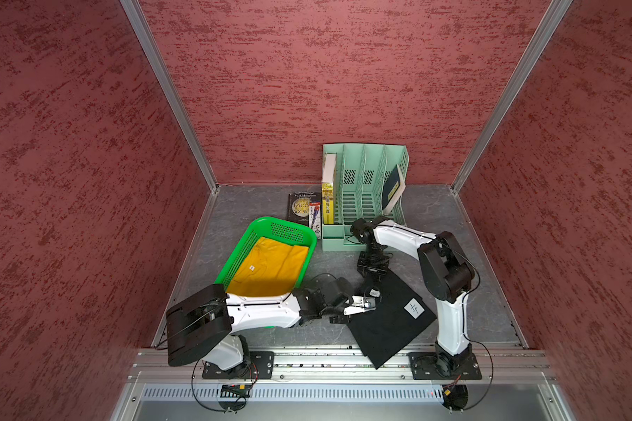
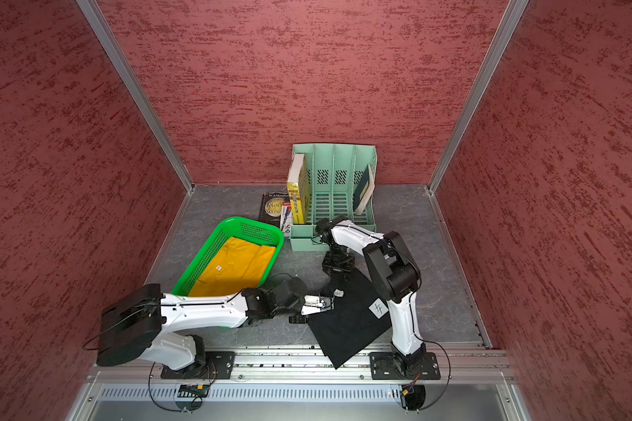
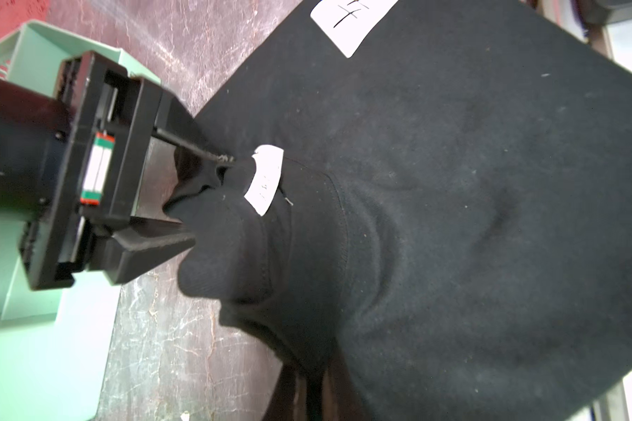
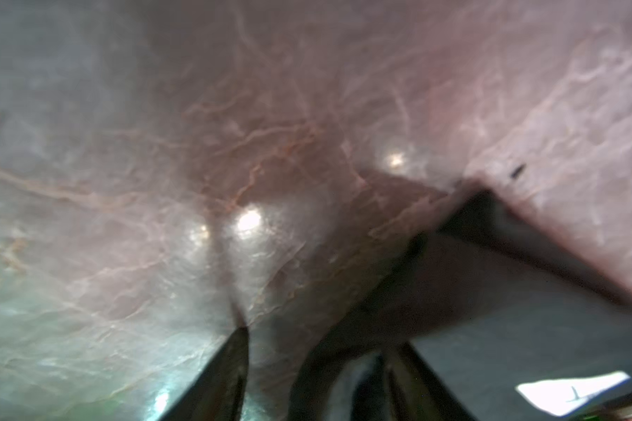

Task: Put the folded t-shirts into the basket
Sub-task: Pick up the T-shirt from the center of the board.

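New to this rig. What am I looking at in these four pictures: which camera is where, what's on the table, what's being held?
Two white-and-black robot arms are bolted to the table's front rail, and each ends in a gripper. Two pictures come from one stereo camera overhead, the other two from a camera on each wrist.

On the grey marbled table sit:
- a bright green perforated plastic basket holding a mustard-yellow folded t-shirt
- a black folded t-shirt with a white paper label
- a mint-green slotted file organiser with books in it
- a dark paperback lying flat

The left gripper is shut, apparently pinching the black shirt's edge. The right gripper is closing by its bunched collar; it isn't gripping yet.
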Motion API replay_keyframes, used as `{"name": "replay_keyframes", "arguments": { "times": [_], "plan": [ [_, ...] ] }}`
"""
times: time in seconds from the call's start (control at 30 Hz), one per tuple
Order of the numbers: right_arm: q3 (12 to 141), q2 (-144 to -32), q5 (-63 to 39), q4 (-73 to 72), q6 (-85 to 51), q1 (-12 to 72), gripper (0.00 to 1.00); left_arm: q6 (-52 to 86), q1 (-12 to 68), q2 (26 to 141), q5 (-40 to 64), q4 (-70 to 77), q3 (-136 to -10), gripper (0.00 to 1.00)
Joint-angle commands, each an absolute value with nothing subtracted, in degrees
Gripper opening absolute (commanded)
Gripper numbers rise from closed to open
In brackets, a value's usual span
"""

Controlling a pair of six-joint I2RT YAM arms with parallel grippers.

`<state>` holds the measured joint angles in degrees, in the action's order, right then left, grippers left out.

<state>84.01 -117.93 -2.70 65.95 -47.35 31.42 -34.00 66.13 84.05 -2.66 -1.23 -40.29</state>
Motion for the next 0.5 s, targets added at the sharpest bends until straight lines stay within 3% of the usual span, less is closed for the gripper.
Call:
{"name": "replay_keyframes", "arguments": {
  "times": [0.0,0.17,0.27,0.37,0.47],
  "plan": [
    [82.44,-121.78,1.22,65.22,-47.06,31.77,0.45,-36.15,66.40,82.28,-2.72,1.51,-39.77,0.00],
    [81.25,-122.20,0.17,63.69,-45.69,31.82,0.23,-36.98,66.36,81.89,-2.60,1.17,-39.55,0.00],
    [80.24,-120.24,-0.27,61.46,-45.14,31.86,0.17,-37.81,66.36,81.66,-2.72,0.85,-39.43,0.00],
    [76.80,-114.48,1.55,56.17,-46.46,32.23,0.04,-38.49,66.17,80.73,-2.61,0.36,-39.29,0.00],
    [73.32,-107.00,2.32,50.90,-47.72,32.36,0.00,-38.88,65.87,78.79,-0.94,-1.84,-39.37,0.00]
  ]
}}
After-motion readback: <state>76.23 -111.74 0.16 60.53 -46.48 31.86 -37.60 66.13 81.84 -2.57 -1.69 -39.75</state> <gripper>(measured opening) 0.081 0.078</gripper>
